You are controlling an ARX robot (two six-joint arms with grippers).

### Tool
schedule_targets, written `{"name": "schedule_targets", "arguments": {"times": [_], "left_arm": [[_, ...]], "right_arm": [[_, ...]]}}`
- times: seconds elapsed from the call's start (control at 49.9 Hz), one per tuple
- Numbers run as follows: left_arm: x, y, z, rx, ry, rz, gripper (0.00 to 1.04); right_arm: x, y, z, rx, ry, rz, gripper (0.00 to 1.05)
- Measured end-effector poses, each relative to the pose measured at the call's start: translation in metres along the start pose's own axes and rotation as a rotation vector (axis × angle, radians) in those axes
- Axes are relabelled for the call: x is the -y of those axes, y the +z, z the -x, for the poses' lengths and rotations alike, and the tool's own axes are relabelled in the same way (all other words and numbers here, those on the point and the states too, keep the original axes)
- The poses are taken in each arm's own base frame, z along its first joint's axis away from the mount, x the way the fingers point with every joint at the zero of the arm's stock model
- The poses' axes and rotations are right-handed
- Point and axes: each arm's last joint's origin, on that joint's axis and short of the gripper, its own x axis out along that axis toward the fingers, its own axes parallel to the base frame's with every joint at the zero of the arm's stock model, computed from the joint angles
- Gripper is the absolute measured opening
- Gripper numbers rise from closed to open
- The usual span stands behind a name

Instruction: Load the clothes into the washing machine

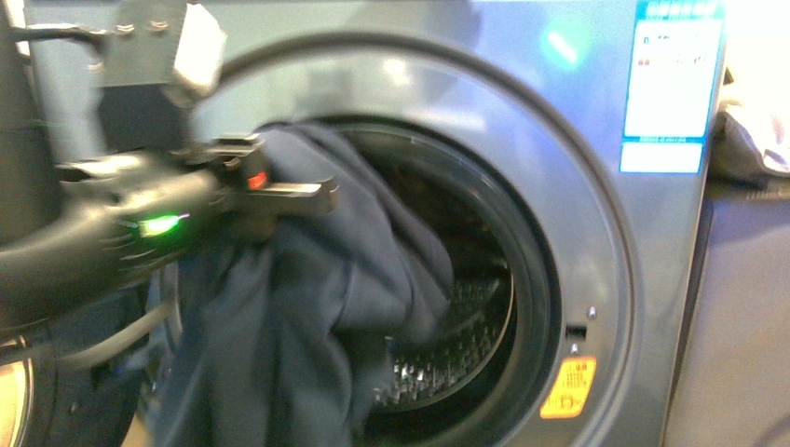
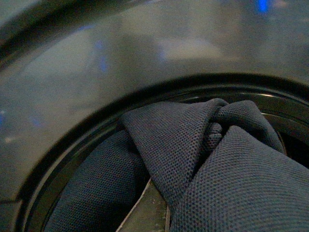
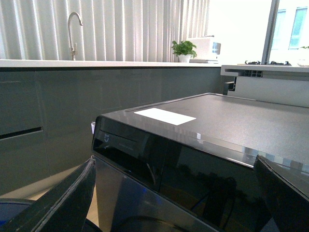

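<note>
The washing machine (image 1: pixel 606 233) fills the front view, its round black-rimmed porthole open onto the perforated drum (image 1: pixel 466 345). The clothes (image 1: pixel 317 307), a large dark navy garment, hang over the porthole's left rim, with the upper part reaching into the drum and the rest drooping outside below. My left gripper (image 1: pixel 321 196) comes in from the left and is shut on the clothes near their top. In the left wrist view the clothes (image 2: pixel 231 174) bunch over one finger (image 2: pixel 147 212) against the porthole rim (image 2: pixel 72 145). My right gripper (image 3: pixel 174 208) is open and holds nothing, facing the machine's top edge (image 3: pixel 217 121).
A blue-and-white energy label (image 1: pixel 673 84) and an orange sticker (image 1: pixel 568 386) are on the machine's front. Pale fabric (image 1: pixel 755 140) lies on a surface at the right. Behind the machine runs a counter with a tap (image 3: pixel 73 29) and a potted plant (image 3: pixel 184 50).
</note>
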Motion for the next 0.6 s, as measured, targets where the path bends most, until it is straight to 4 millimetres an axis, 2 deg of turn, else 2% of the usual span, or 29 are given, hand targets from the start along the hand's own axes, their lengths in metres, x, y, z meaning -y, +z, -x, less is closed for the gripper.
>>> {"name": "schedule_targets", "arguments": {"times": [0.2, 0.321, 0.441, 0.601], "left_arm": [[0.008, -0.015, -0.030, -0.059, 0.004, -0.013, 0.06], [0.014, -0.032, -0.048, -0.093, 0.014, -0.009, 0.06], [0.017, -0.051, -0.060, -0.120, 0.041, -0.006, 0.06], [0.015, -0.077, -0.068, -0.153, 0.083, -0.003, 0.06]], "right_arm": [[0.000, 0.000, 0.000, 0.000, 0.000, 0.000, 0.97], [0.000, 0.000, 0.000, 0.000, 0.000, 0.000, 0.97], [0.000, 0.000, 0.000, 0.000, 0.000, 0.000, 0.97], [0.000, 0.000, 0.000, 0.000, 0.000, 0.000, 0.97]]}}
